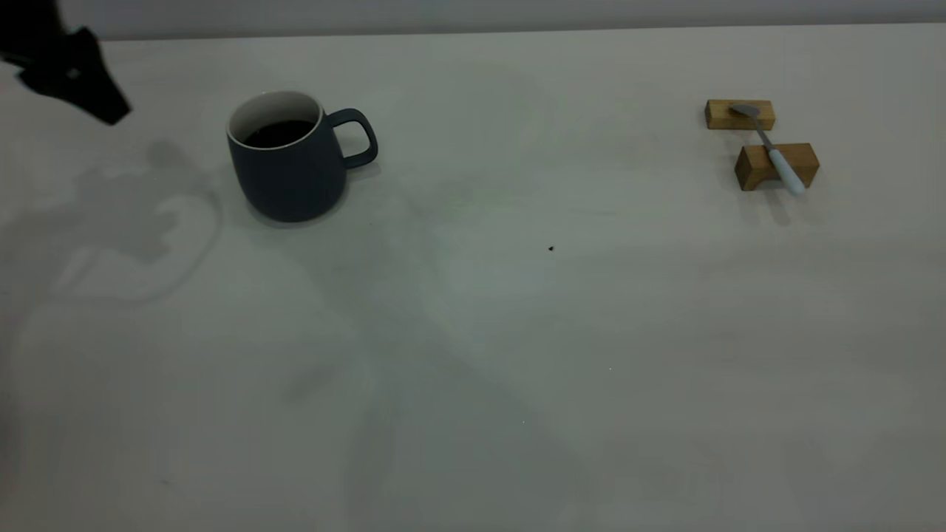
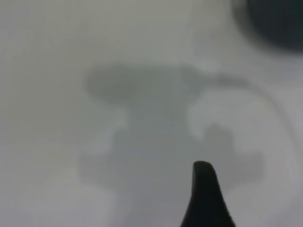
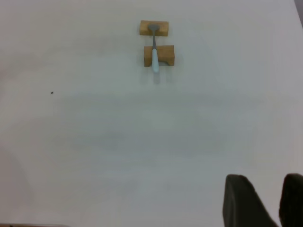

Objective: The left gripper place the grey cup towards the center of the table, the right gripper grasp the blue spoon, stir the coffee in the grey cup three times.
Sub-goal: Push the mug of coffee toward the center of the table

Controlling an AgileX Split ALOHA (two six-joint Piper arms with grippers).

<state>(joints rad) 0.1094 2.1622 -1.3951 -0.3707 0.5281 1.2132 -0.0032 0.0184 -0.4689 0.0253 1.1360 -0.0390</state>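
Coffee (image 1: pixel 279 133) fills the grey cup (image 1: pixel 290 159) at the table's (image 1: pixel 473 355) left, near the left gripper (image 1: pixel 89 92), grip unclear, while blocks (image 1: pixel 776 164) prop the blue spoon (image 1: pixel 772 151) clear for grasping.

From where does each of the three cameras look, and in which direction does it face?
Exterior view: above the table, looking down at the grey cup and blue spoon; left gripper at the far left corner.
Left wrist view: faces the table; one fingertip and the cup's edge show.
Right wrist view: faces the spoon on its wooden blocks; right gripper shows.
Shared: spoon, exterior and right wrist.
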